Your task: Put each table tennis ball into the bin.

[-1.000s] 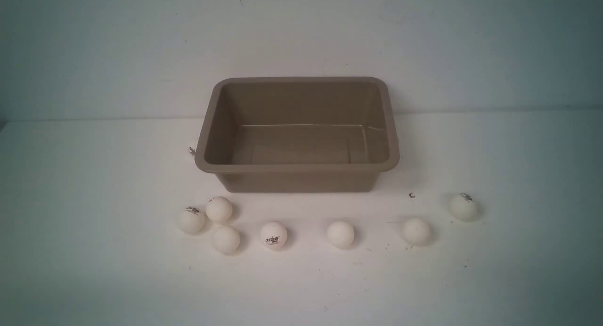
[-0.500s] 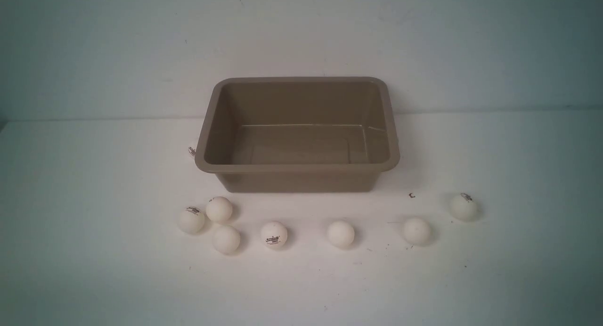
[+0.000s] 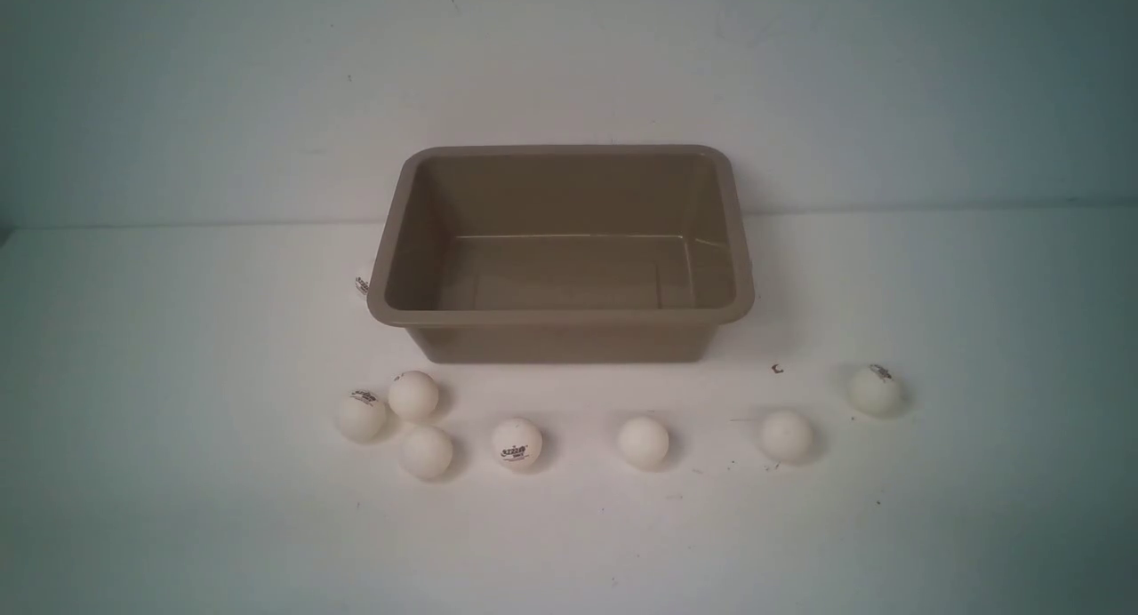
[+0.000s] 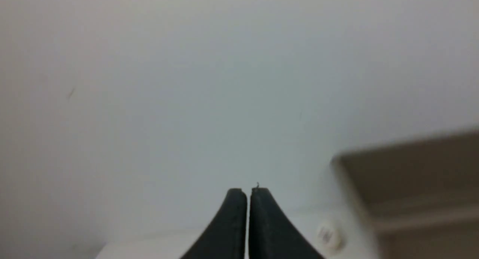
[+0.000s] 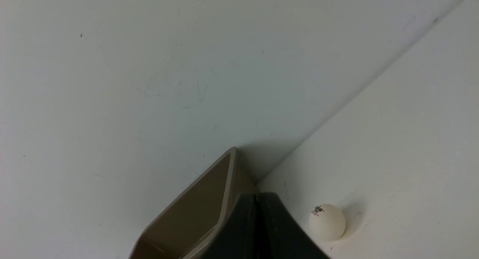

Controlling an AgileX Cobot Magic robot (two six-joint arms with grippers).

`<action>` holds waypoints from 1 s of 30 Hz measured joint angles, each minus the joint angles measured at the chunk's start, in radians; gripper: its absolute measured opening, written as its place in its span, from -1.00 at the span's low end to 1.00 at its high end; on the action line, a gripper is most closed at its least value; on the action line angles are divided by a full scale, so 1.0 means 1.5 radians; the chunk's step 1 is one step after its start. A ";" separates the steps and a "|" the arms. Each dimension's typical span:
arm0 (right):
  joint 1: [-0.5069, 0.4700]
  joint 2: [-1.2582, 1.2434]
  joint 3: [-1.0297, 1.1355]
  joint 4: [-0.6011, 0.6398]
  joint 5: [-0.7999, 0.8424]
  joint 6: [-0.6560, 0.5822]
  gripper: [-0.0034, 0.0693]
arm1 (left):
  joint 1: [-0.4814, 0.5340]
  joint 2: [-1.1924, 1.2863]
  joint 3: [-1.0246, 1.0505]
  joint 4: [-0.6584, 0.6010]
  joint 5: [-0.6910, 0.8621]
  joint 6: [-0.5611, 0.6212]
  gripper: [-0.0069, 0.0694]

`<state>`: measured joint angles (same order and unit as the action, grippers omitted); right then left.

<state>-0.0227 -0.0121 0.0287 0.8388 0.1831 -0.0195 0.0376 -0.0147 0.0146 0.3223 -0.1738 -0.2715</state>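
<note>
table tennis balls (image 3: 643,442): small matte white plastic spheres, eight counted, all lying on the white table (image 3: 178,508), every one outside the bin.

bin (image 3: 560,316): rectangular taupe grey-brown plastic tub with rounded corners and a flared rim. it stands upright at mid-table, near the pale wall (image 3: 569,64).

seven balls form a loose row in front of the bin, on the robot's side.
- left end, a tight cluster of three: leftmost ball (image 3: 362,416) with print on top, second ball (image 3: 413,395) just beside it, third ball (image 3: 426,451) close under both.
- then the logo ball (image 3: 516,443) with red-and-black print facing forward, one plain ball at the middle, another plain ball (image 3: 786,435), and the rightmost ball (image 3: 875,390), print on top, set a little farther back.

eighth ball (image 3: 362,283): half hidden by the bin's left rim, just beside the tub. cannot tell if it touches.

small dark mark (image 3: 777,368) on the table, right of the bin.

left gripper (image 4: 249,193): dark fingers pressed together, nothing between them, aimed toward the wall. blurred bin corner and a blurred ball to one side.

right gripper (image 5: 256,199): clenched too, empty, with the bin corner behind it and a printed ball on the table nearby.
</note>
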 joint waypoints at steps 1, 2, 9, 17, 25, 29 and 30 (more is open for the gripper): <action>0.000 0.000 0.000 0.000 0.000 0.000 -0.95 | 0.000 0.000 -0.002 -0.012 -0.024 -0.005 -0.83; 0.000 0.000 0.000 0.000 0.000 0.000 -0.95 | 0.000 0.000 -0.006 -0.031 -0.065 -0.011 -0.83; 0.000 0.000 0.000 0.000 0.000 0.000 -0.95 | 0.000 0.000 -0.009 -0.047 -0.138 -0.019 -0.83; 0.000 0.000 0.000 0.002 0.001 0.000 -0.95 | 0.000 0.000 -0.009 -0.031 -0.147 -0.020 -0.83; 0.000 0.000 0.000 0.003 0.001 0.000 -0.95 | 0.000 0.000 -0.009 -0.031 -0.158 -0.024 -0.83; 0.000 0.000 0.000 0.031 0.001 0.000 -0.95 | 0.000 0.000 -0.009 -0.025 -0.223 -0.083 -0.83; 0.000 0.000 0.000 0.033 0.001 0.000 -0.95 | 0.000 0.000 -0.009 -0.025 -0.227 -0.087 -0.83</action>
<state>-0.0227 -0.0121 0.0287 0.8881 0.1850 -0.0195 0.0376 -0.0147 0.0011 0.2854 -0.5137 -0.4014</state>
